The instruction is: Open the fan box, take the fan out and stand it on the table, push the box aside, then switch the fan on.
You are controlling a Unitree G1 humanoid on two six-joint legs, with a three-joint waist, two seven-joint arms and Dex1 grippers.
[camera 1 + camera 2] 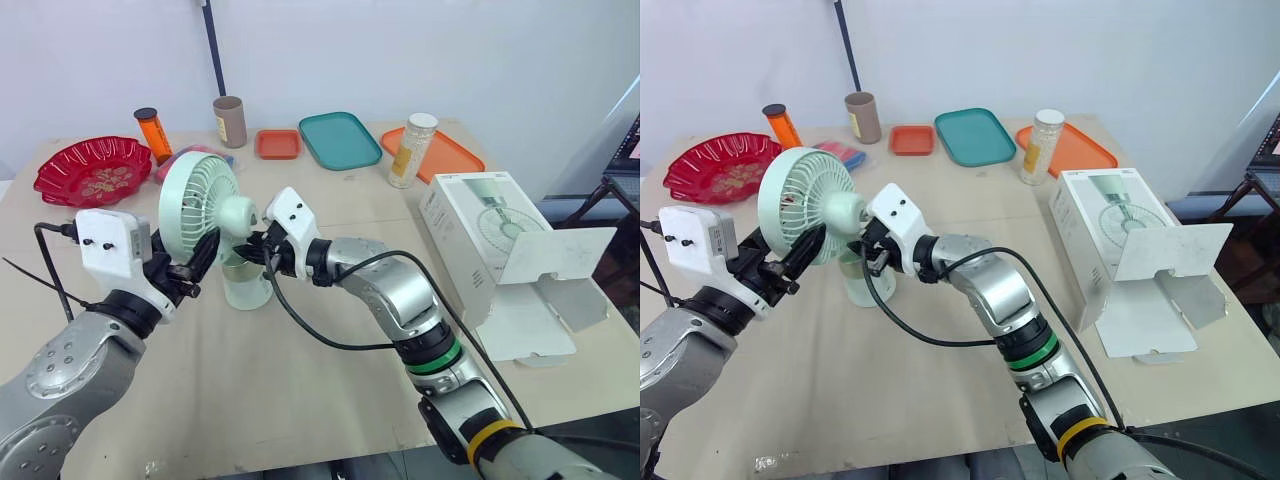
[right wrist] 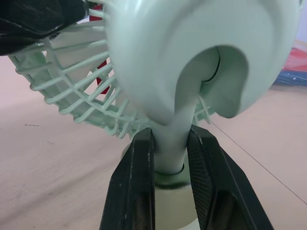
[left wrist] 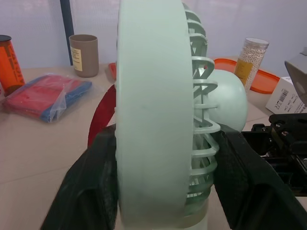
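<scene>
Left eye view: at the far left of the pale wooden worktop (image 1: pixel 300 380) sits a red scalloped plastic dish (image 1: pixel 92 170), with an orange cylindrical bottle (image 1: pixel 152 133) just behind it, both well clear of the work.

Next comes the left pincer (image 1: pixel 197 265), opening around the lower edge of the round grille of the pale green plastic desk fan (image 1: pixel 200 195). In the left wrist view its black fingers (image 3: pixel 91 182) stand wide apart in front of and behind the cage, letting it go. The fan stands near the middle-left of the worktop, its base (image 1: pixel 245 290) apparently resting on the surface.

From the other side, the right pincer (image 1: pixel 252 250) is clamped on the fan's slim neck (image 2: pixel 170 148) just above the base. The right wrist view shows its pads (image 2: pixel 136 182) tight against the stem on both sides. That low hold looks meant to keep the fan upright while the other arm works.

Behind stand a brown paper cup (image 1: pixel 230 121), a small orange square tray (image 1: pixel 278 144), a teal rectangular tray (image 1: pixel 340 140), a clear jar of pale grains (image 1: pixel 412 150) and a larger orange tray (image 1: pixel 445 150).

At the far right, the white cardboard fan box (image 1: pixel 480 235) lies on its side with its flap hanging open. It is well apart from the fan, so it seems already out of the way. Switching on appears to be the step left, though I cannot tell where the switch is.
</scene>
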